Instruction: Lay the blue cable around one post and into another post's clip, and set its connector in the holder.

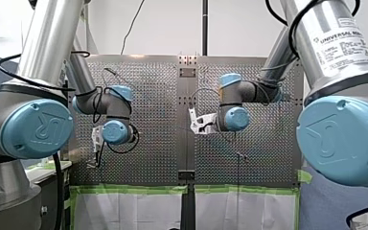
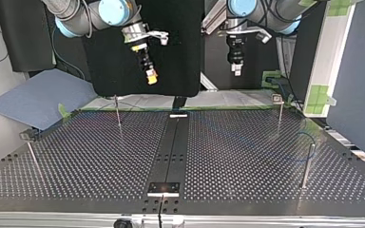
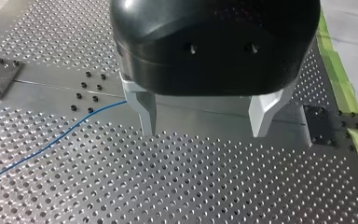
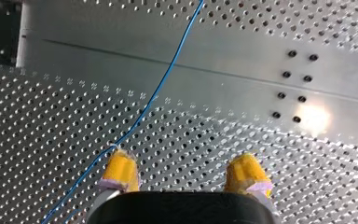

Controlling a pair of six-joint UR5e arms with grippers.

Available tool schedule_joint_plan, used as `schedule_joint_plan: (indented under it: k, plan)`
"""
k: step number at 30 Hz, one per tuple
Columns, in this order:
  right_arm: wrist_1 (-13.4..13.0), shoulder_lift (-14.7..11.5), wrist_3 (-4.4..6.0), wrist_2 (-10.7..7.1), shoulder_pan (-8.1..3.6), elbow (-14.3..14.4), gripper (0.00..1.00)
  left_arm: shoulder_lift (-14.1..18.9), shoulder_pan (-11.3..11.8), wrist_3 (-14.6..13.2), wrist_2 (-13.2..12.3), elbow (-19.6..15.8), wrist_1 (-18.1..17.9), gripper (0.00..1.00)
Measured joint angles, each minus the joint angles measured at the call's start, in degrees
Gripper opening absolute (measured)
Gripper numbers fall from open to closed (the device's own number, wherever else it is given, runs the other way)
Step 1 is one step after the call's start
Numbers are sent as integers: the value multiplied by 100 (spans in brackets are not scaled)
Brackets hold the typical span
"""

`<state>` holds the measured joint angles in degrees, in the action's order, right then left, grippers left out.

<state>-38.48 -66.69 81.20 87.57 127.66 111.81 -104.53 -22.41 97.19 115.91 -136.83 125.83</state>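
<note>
Left end effector [image 3: 205,119]: open; metal fingers [image 3: 148,114] spread wide with nothing between them; it hangs clear above the table [image 2: 76,161].
Right end effector [image 4: 183,173]: open; yellow pads [image 4: 120,169] well apart, nothing gripped.
Blue cable [image 4: 158,93]: lies loose on the table. In the right wrist view it crosses the plain centre strip [image 4: 242,60] ahead of the end effector, then passes just beside the outer side of one yellow pad, not between the pads. In the left wrist view it comes out from behind one metal finger and trails away over the perforations.
Posts [image 2: 118,114]: four thin uprights in the top view, two near the far edge and two nearer the sides.
Cable at posts: cannot tell.
</note>
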Motion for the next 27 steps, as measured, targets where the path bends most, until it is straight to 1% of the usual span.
schedule_joint_plan:
  k: [3, 6, 9, 15, 21, 24, 27]
  plan:
    - [23, 0, -16, 132, 132, -10, 100, 0, -24, -17, 135, 0, 12, 100]
    - [39, 1, -4, 282, 268, -11, 100, 0, -36, -20, 226, 0, 36, 100]
    - [46, 1, -5, 443, 338, -13, 100, 0, -41, -14, 258, 0, 62, 100]
    - [41, 8, 14, 758, 397, -6, 100, 0, -53, -12, 273, 0, 102, 100]
    - [19, 9, 31, 1055, 408, 0, 100, 1, -47, -18, 296, 20, 85, 100]
    - [11, 10, 43, 1137, 408, 1, 100, 5, -35, -12, 333, 24, 76, 100]
    - [4, 15, 61, 1140, 411, 1, 100, 7, -32, -9, 351, 34, 63, 100]
